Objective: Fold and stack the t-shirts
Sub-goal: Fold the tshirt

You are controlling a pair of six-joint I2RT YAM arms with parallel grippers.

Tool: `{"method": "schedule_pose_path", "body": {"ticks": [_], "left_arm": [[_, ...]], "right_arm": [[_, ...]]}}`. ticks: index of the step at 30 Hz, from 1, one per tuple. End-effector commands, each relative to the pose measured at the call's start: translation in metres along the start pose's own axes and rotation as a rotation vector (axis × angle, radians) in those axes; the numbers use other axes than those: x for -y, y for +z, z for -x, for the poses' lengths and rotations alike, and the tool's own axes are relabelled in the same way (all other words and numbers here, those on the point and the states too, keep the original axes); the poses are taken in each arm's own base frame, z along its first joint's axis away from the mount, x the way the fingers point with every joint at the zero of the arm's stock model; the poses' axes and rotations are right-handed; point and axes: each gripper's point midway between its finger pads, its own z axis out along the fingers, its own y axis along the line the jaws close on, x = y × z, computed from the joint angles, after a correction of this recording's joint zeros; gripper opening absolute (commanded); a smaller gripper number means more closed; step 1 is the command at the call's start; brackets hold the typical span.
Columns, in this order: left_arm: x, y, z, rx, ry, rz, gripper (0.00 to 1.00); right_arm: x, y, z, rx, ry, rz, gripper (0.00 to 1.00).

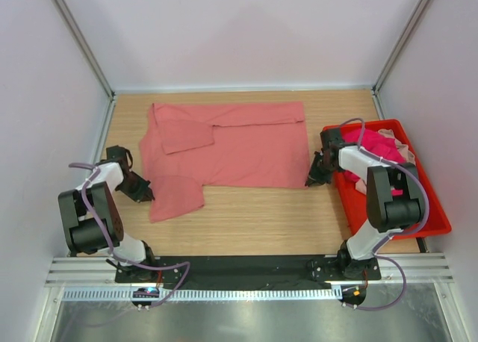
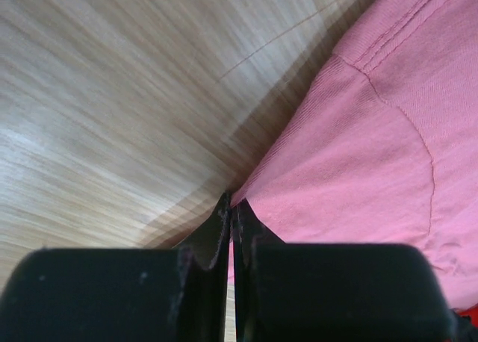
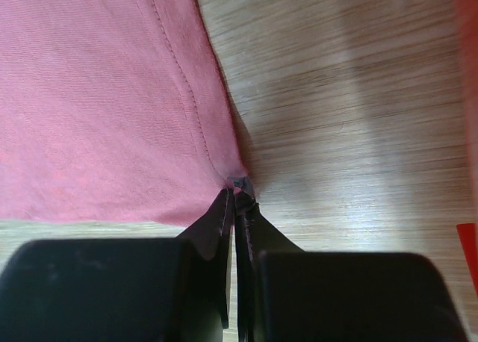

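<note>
Pinching the salmon t-shirt (image 1: 239,151) at both ends of its near edge, I had the two arms set low on the counter (image 1: 261,226). The left end effector (image 2: 230,207) was closed tight on the cloth edge at the near-left sleeve, with a sliver of pink showing between its fingers. The right end effector (image 3: 236,189) was clamped the same way on the near-right hem corner, and the stitched hem ran straight into its tips. The shirt lay spread flat across the far middle of the counter, sleeves to the left and hem to the right. A flap lay folded over the body at the far left. I judged the grip sensible: holding the near edge at both ends should let the cloth rise evenly and travel toward the far side for a lengthwise fold, without bunching in the middle. The red bin (image 1: 437,224) sat at the right, just beside the right arm. It held a magenta t-shirt (image 1: 377,144) and a paler pink cloth (image 1: 407,155), so nothing was yet stacked.
</note>
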Motion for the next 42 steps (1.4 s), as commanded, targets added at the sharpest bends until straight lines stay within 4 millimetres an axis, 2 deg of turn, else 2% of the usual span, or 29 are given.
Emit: {"method": "schedule_pose_path", "body": {"ticks": [1,4,5,6,7,9,12,15,19,24,29,32,38,41,42], "left_arm": [[-0.007,-0.012,0.000,0.038,-0.029,0.010,0.00],[-0.010,-0.019,-0.005,0.062,-0.056,0.002,0.00],[-0.011,-0.020,-0.007,0.059,-0.061,-0.004,0.00],[-0.010,-0.020,-0.008,0.062,-0.071,-0.013,0.00],[-0.011,-0.020,-0.013,0.052,-0.076,-0.023,0.00],[-0.010,-0.020,-0.015,0.045,-0.075,-0.029,0.00],[-0.013,-0.018,-0.018,0.037,-0.070,-0.022,0.00],[-0.016,-0.017,-0.021,0.034,-0.065,-0.018,0.00],[-0.014,-0.020,-0.019,0.047,-0.061,-0.026,0.00],[-0.015,-0.020,-0.017,0.049,-0.059,-0.017,0.00],[-0.014,-0.022,-0.018,0.048,-0.058,-0.025,0.00],[-0.014,-0.021,-0.018,0.049,-0.056,-0.027,0.00],[-0.013,-0.021,-0.018,0.050,-0.056,-0.030,0.00],[-0.013,-0.022,-0.017,0.055,-0.054,-0.031,0.00],[-0.012,-0.023,-0.016,0.057,-0.054,-0.033,0.00]], "right_arm": [[0.025,0.009,-0.030,-0.080,0.000,-0.081,0.05],[0.029,0.006,-0.035,-0.086,-0.011,-0.087,0.01],[0.029,0.004,-0.035,-0.082,-0.021,-0.083,0.04],[0.027,0.003,-0.037,-0.095,-0.029,-0.072,0.09],[0.028,-0.001,-0.036,-0.090,-0.043,-0.078,0.27],[0.029,-0.006,-0.033,-0.072,-0.053,-0.089,0.42],[0.027,-0.021,-0.027,-0.040,-0.051,-0.093,0.50],[0.020,-0.028,-0.031,-0.043,-0.005,-0.065,0.50],[0.025,-0.023,-0.036,-0.012,0.054,-0.063,0.50],[0.017,-0.009,-0.029,0.012,0.132,-0.029,0.50],[0.009,-0.017,-0.010,0.093,0.212,0.013,0.50],[0.012,-0.016,-0.005,0.110,0.261,-0.007,0.52],[0.023,-0.002,-0.011,0.091,0.324,-0.061,0.51],[0.026,0.003,-0.014,0.093,0.337,-0.071,0.47],[0.028,0.005,-0.017,0.087,0.341,-0.077,0.42]]}}
